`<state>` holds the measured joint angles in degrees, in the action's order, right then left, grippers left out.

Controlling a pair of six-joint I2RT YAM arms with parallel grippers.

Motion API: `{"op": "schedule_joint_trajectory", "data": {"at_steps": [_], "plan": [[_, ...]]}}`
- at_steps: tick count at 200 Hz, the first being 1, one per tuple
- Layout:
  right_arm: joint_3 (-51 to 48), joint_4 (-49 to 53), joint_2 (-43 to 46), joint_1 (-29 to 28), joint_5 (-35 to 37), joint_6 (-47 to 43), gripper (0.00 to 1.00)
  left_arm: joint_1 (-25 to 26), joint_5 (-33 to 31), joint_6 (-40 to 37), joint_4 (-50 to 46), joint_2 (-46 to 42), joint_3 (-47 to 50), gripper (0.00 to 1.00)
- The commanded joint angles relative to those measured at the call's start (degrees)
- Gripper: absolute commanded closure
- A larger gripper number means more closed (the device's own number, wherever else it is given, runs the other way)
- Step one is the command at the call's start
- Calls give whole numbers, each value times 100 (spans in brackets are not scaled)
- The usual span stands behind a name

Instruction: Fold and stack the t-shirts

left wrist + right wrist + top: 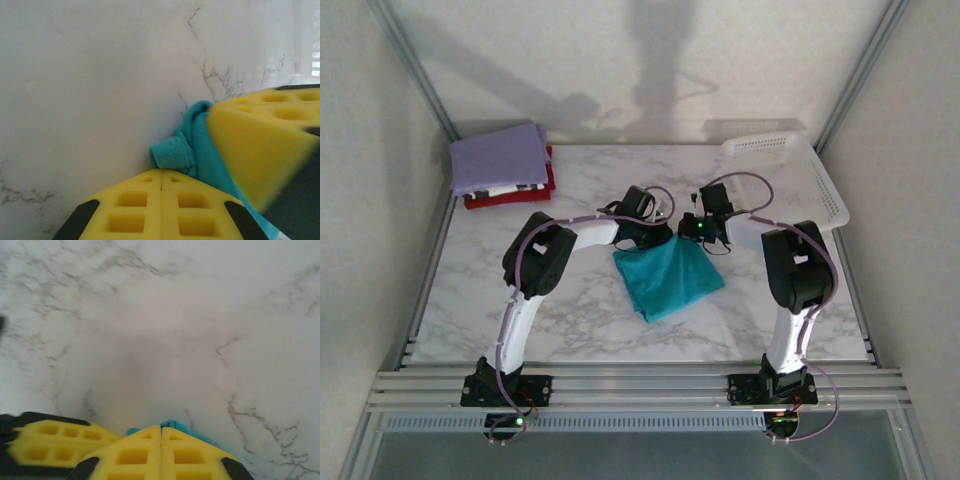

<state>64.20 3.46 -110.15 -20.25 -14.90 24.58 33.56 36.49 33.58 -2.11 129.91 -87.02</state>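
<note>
At the bench (520, 300) centre, the teal t-shirt (668, 282) lies part-folded. The left hand (653, 218) and right hand (701, 229) each pinch its far edge, side by side; a fold seems under way. Next, the left hand should let go while the right keeps hold of that edge.

This is a robot test cell in a lab. A white marble-patterned tabletop (480, 300) sits inside a frame of silver aluminium extrusion posts (420, 70), closed in by plain off-white wall panels (370, 200). Two white-and-black robot arms (525, 290) are bolted to ribbed aluminium rails (640, 385) at the near edge, purple cables (750, 177) looping along them. The props are staged: a white perforated plastic basket (800, 165) and a stack of folded cloth t-shirts (500, 165) in the far left corner.
</note>
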Motion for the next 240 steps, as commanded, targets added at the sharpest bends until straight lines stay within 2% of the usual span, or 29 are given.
{"op": "schedule_joint_trajectory", "data": {"at_steps": [1,36,69,80,114,145,167,199,240], "plan": [[200,44,-267,96,327,194,100,89,-37,-80,-619,79,301,100],[68,150,-358,100,520,276,100,64,-89,-80,-653,-62,285,100],[-118,69,-380,100,388,189,100,-107,-480,-116,-949,-545,-59,65],[-232,-48,-343,100,249,179,100,-186,-709,-206,-1223,-689,-278,60],[-425,-171,-262,83,118,50,100,-564,-1231,-526,-2027,-999,-493,57],[-426,-125,-297,83,57,10,100,-768,-1509,-852,-2438,-1580,-87,55],[-378,-70,-314,83,62,0,100,-700,-1600,-1121,-2826,-1889,213,55],[-251,40,-393,83,26,-25,100,-565,-1500,-1224,-2770,-2191,924,66],[-199,141,-385,82,15,-79,100,-365,-1579,-1016,-2647,-2510,1487,66]]}}
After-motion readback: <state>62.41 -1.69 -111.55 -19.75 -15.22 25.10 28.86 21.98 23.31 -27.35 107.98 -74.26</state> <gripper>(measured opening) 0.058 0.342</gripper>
